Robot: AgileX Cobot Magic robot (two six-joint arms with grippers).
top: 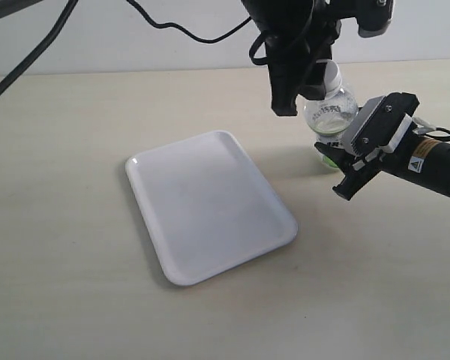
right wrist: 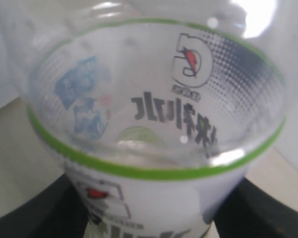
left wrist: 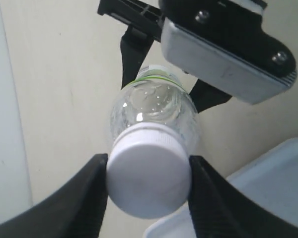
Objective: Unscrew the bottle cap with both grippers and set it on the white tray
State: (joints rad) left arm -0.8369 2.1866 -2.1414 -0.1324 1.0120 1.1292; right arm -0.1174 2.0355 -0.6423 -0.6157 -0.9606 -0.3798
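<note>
Nearest the exterior camera lies the tray [top: 210, 206], in the lower middle of the frame on the table [top: 75, 285], with no cap on it, so the placing step is not yet done. The bottle [top: 330, 112] stands upright in the upper right of that view, well apart from the tray's far corner. The left gripper [top: 304, 82] comes down from the top edge onto the bottle's top; in the left wrist view its fingers [left wrist: 89, 198] press against both sides of the cap [left wrist: 148, 176], so it is clenched on the cap. The cap sits on the neck there, and no gap or bare thread shows beneath it; whether it has been loosened at all cannot be told. The right gripper [top: 350, 154] reaches in from the right edge and grasps the bottle low on its body, with dark fingers on either side of the label in the right wrist view. Judged from this, both holds are in place and the work is at the unscrewing stage: twisting the cap free, lifting it off and carrying it to the tray all remain
</note>
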